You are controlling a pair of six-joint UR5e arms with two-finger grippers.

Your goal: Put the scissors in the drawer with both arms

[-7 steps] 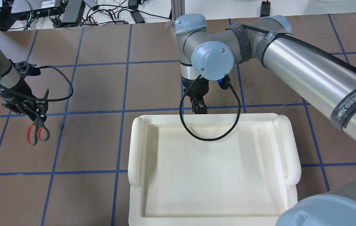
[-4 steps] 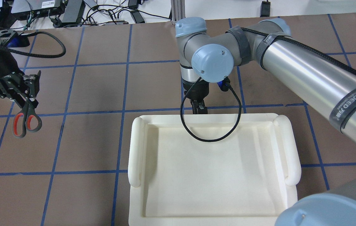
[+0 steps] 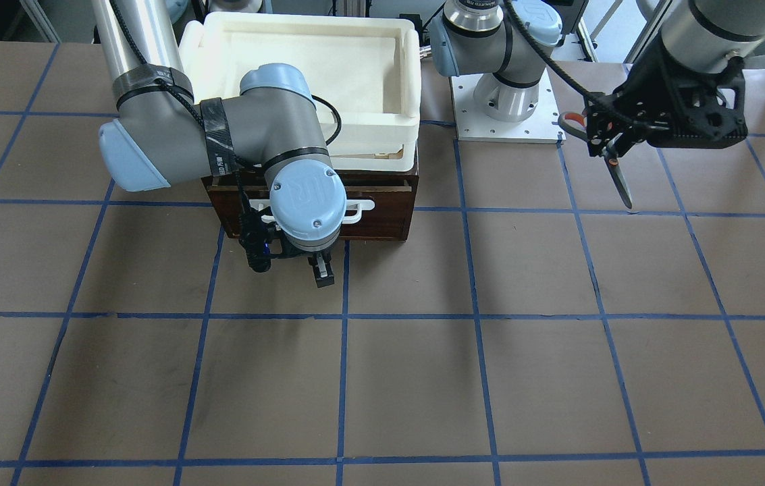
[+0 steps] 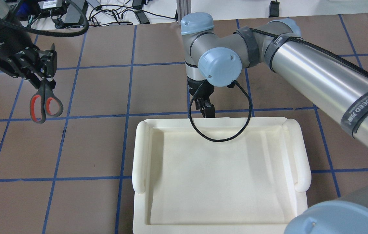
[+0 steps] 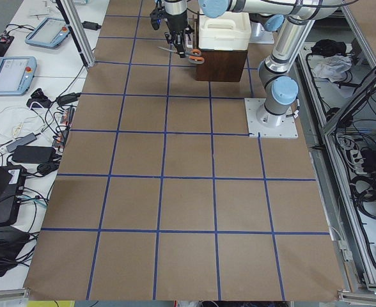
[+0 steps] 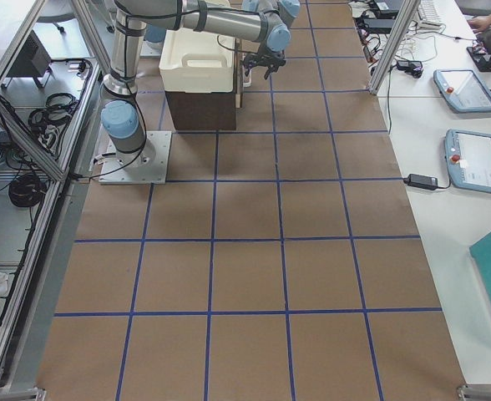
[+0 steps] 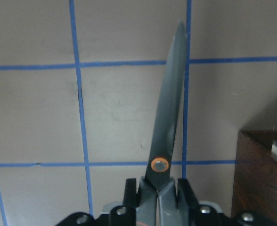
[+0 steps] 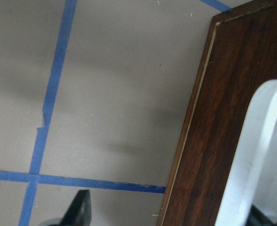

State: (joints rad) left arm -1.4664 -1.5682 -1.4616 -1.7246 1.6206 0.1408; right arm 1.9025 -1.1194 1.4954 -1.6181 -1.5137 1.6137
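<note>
My left gripper [image 4: 44,83] is shut on the scissors [image 4: 44,104] near their pivot and holds them in the air at the table's left. The orange-lined loops hang toward me. In the left wrist view the closed blades [image 7: 169,117] point ahead over the table. In the front view the same gripper [image 3: 615,152] has the blade tip pointing down. The drawer [image 3: 385,216], with its white bar handle [image 3: 360,206], looks closed. My right gripper [image 4: 206,110] hangs at the drawer front [image 8: 214,117]. Its jaws stand apart beside the handle [image 8: 256,155], with one finger [image 8: 80,209] out in front.
A white foam tray [image 4: 140,156] sits on top of the brown box and hides the box from overhead. The tray's rim also shows in the front view [image 3: 410,67]. The right arm's black cable [image 4: 219,138] loops over the tray's far rim. The box's corner [image 7: 263,179] shows in the left wrist view.
My left arm has lifted the scissors much higher and shifted them over the table, still gripped. My right gripper has barely moved, edging slightly away from the tray.
</note>
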